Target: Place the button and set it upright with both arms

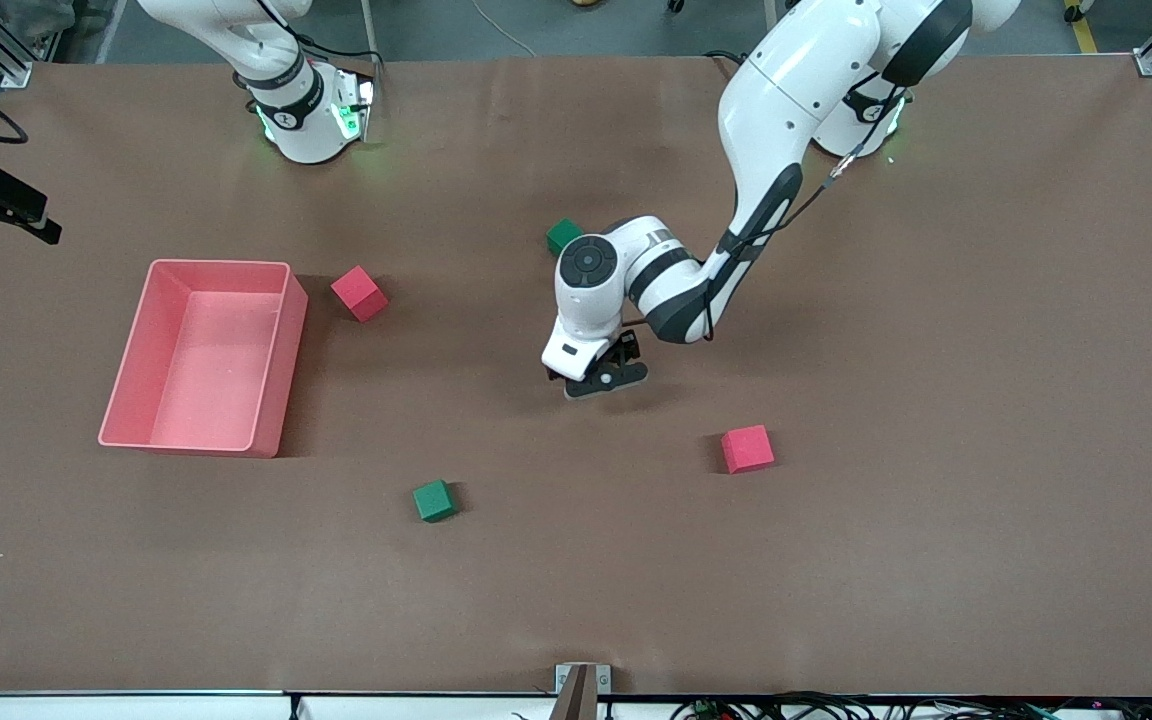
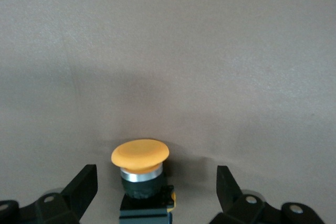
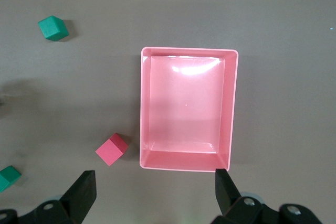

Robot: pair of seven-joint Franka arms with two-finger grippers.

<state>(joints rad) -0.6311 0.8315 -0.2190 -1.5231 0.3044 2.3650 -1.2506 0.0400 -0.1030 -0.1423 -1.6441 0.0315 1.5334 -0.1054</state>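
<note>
The button, with a round orange cap, a silver ring and a black boxy body, lies on its side on the brown table in the left wrist view. My left gripper is open around it, one finger on each side and neither touching it. In the front view the left gripper is low over the middle of the table and its hand hides the button. My right gripper is open and empty, high above the pink bin. It is at the left edge of the front view.
The pink bin sits toward the right arm's end. Beside it is a red cube. Another red cube and a green cube lie nearer the front camera. A second green cube lies by the left wrist.
</note>
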